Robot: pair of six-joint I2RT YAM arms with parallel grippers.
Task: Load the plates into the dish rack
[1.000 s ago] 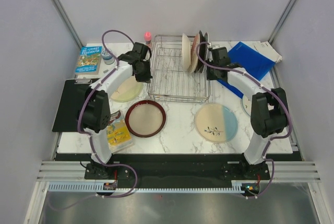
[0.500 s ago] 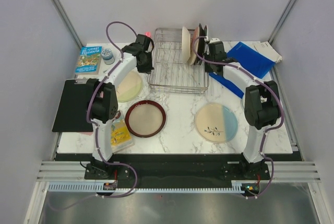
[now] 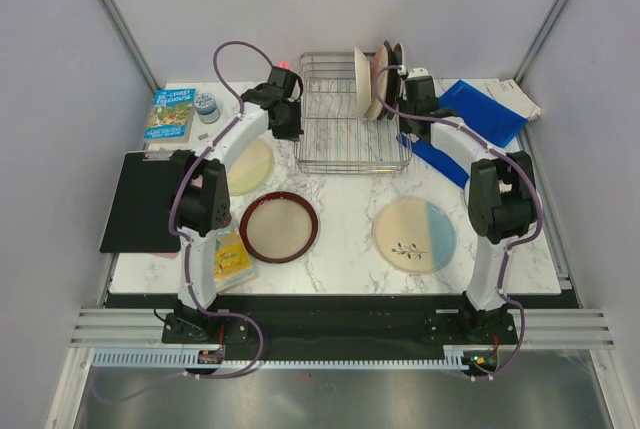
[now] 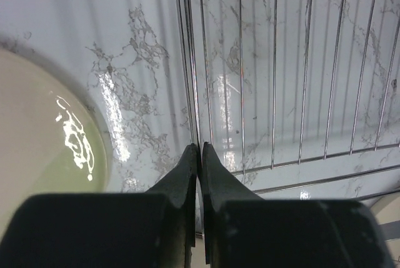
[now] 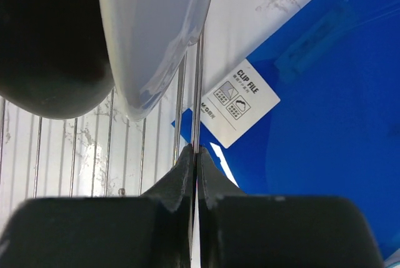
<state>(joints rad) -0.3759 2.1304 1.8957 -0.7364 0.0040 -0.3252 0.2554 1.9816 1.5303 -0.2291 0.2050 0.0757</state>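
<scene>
The silver wire dish rack (image 3: 345,129) stands at the back middle of the table. Four plates (image 3: 376,82) stand upright in its right end. The right wrist view shows a black plate (image 5: 44,43) and a white one (image 5: 150,30) there. My left gripper (image 3: 293,129) is shut on the rack's left edge wire (image 4: 187,62). My right gripper (image 3: 403,119) is shut on its right edge wire (image 5: 199,80). Flat on the table lie a pale yellow plate (image 3: 250,165), a red-rimmed cream plate (image 3: 279,226) and a cream-and-blue twig plate (image 3: 414,229).
A blue folder (image 3: 480,114) with papers (image 3: 520,101) lies right of the rack, partly under my right gripper. At the back left are a book (image 3: 172,114), a small tin (image 3: 207,105) and a red-capped bottle (image 3: 284,65). A black pad (image 3: 140,199) and a yellow packet (image 3: 228,257) lie at the left.
Both arms have stretched away from their bases, and the rack between them has slid toward the back of the table and a little right. The plates in it stay upright.
</scene>
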